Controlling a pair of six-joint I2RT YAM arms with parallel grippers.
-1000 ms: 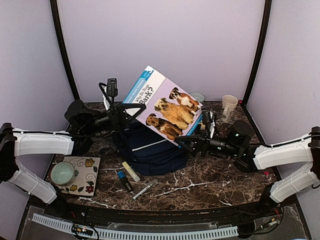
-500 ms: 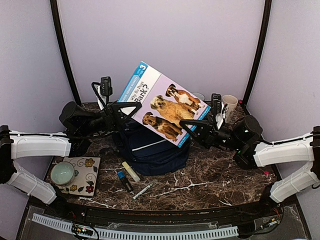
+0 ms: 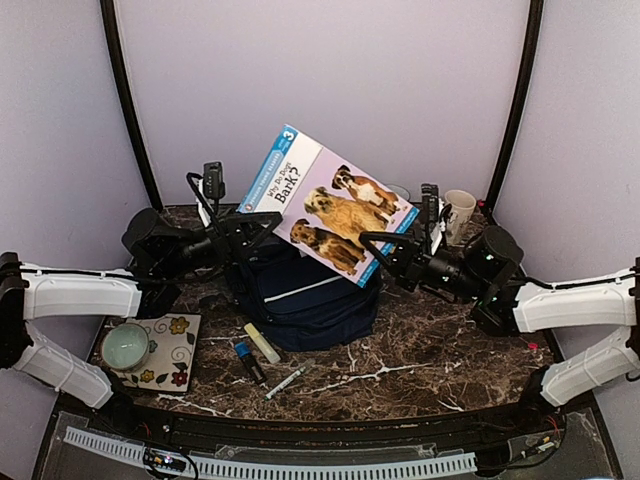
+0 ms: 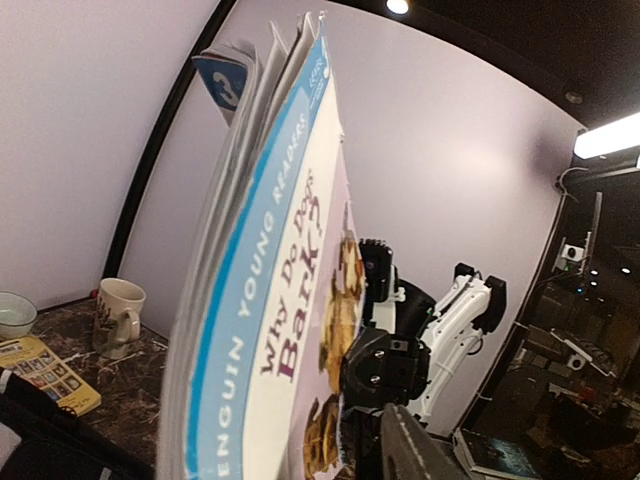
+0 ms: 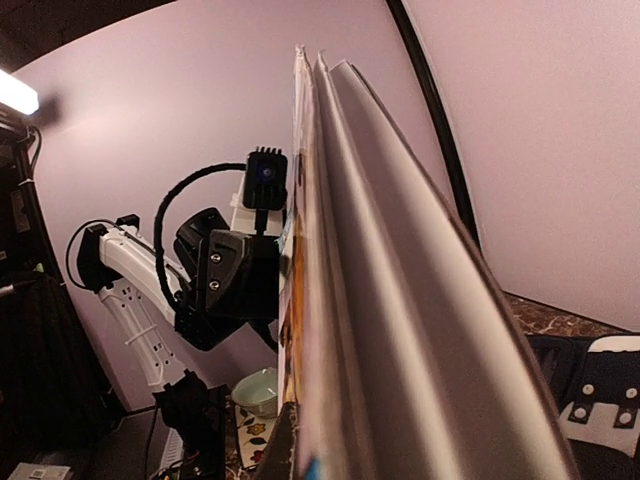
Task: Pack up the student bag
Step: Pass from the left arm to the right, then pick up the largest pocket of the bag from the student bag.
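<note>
Top view, counter (image 3: 430, 350) read from 6 o'clock outward.

Nearest us, at about 7 o'clock, loose items lie unpacked: a white pen (image 3: 286, 381), a blue-capped stick (image 3: 247, 360) and a yellow highlighter (image 3: 263, 343), close together just in front of the bag. Further toward 8 o'clock sits a floral tile (image 3: 172, 345) with a pale bowl (image 3: 125, 346) on it.

At centre, the student bag (image 3: 300, 300) rests on the counter with its white stripe facing us. We see nothing inside it. Its top opening is hidden behind the book, so we cannot tell if it is unzipped.

Above the bag, a dog-cover book (image 3: 335, 205) is held in the air, tilted, its lower corner just over the bag's far side. The left fingers (image 3: 262, 214) are open around its 9 o'clock edge. The right fingers (image 3: 380, 243) look closed on its 4 o'clock edge, and the right wrist view shows the book held close by them.

At 1 o'clock, a mug (image 3: 458, 213) stands against the wall.

Judgement: packing is at an early stage. The first item is lifted but not inserted, and the small items by the bag probably remain to go in.
</note>
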